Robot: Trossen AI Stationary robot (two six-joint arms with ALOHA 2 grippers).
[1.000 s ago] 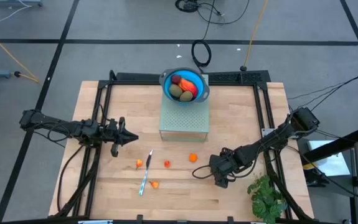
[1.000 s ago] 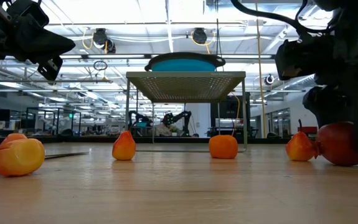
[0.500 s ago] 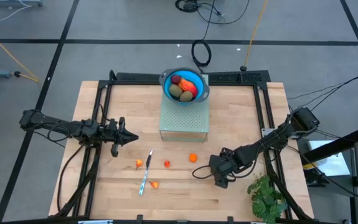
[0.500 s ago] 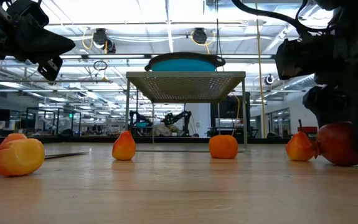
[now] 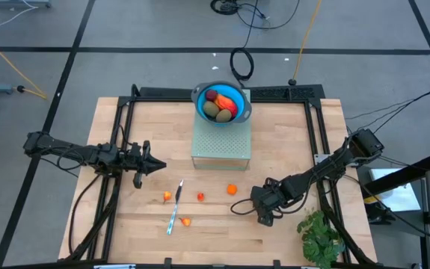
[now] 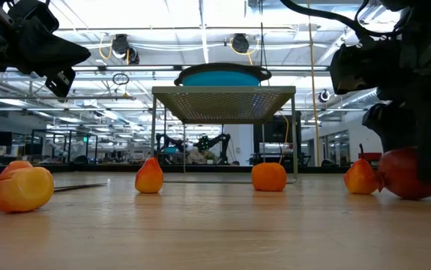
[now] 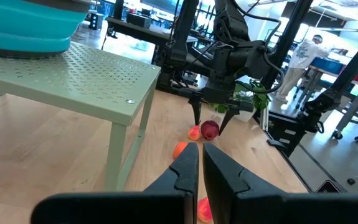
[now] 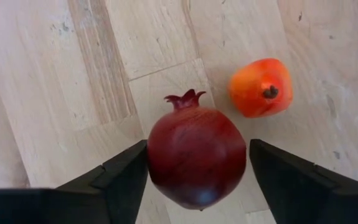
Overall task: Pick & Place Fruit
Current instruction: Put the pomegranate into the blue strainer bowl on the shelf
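1. Table [image 5: 289, 134]: pale wood planks with visible grain and seams, framed by dark rails.
2. Stand [image 5: 220, 138]: pale green perforated sheet metal on thin legs, at the table's far middle.
3. Bowl [image 5: 222, 102]: round, teal, ridge-walled, on top of the stand. It holds several fruit pieces, red, olive-brown and orange-yellow, packed together.
4. Left gripper [image 5: 160, 166]: dark, tapered fingers drawn almost together with nothing between them, held above the table's left side, well apart from the loose fruit.
5. Right gripper [image 8: 197, 180]: low over the table's right front. Its dark flat fingers are spread, one on each side of the pomegranate; the left finger sits at the skin, the right shows a thin gap.
6. Pomegranate [image 8: 197, 155]: dark maroon, glossy, round, with a small jagged crown; it rests on the wood.
7. Plant [image 5: 321, 235]: green, leafy, at the table's front right corner.
8. Knife [image 5: 174, 210]: slim, silvery, flat on the wood at front left.
9. Small fruit [image 8: 260, 87]: red-orange, blocky-round, dark stem dimple, just beside the pomegranate. Four more small orange and red pieces lie near the knife.
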